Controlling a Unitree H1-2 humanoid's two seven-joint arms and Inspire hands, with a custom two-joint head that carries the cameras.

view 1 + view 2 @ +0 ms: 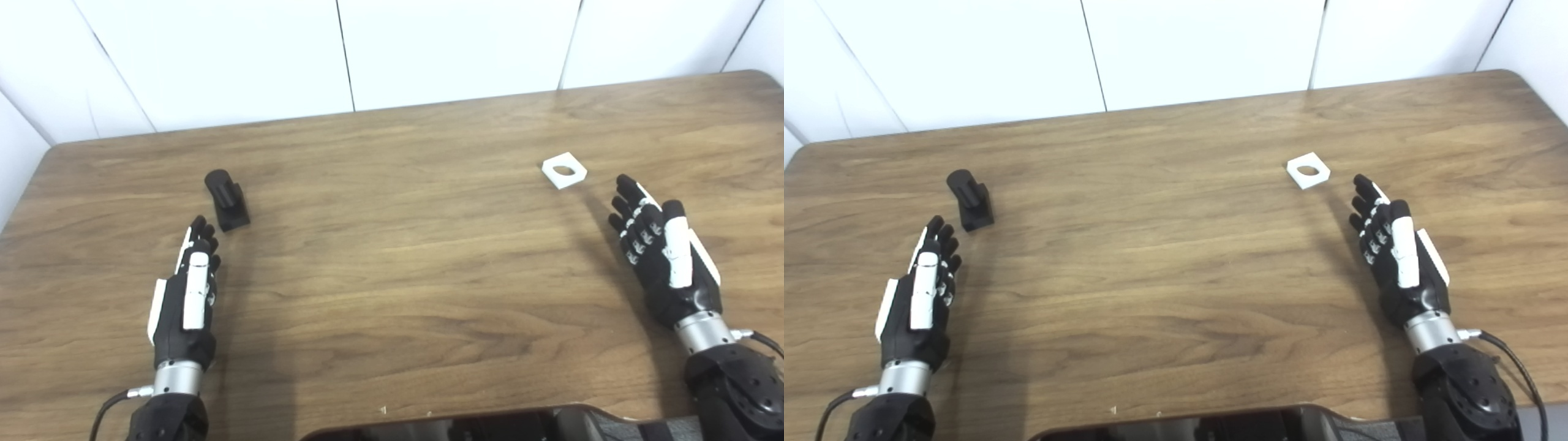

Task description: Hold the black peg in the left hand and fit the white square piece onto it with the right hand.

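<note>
A wood-grain tabletop (392,257) stood against white wall panels. The left hand (187,294) hovered near the tabletop's left side, empty, its fingers extended and a little apart. Just beyond its fingertips lay the black peg (226,199), untouched, resting on its square base. The right hand (664,251) hovered on the right, likewise empty with fingers spread. Near its fingertips, apart from them, the white square piece (564,170) lay flat, its round hole facing up.
</note>
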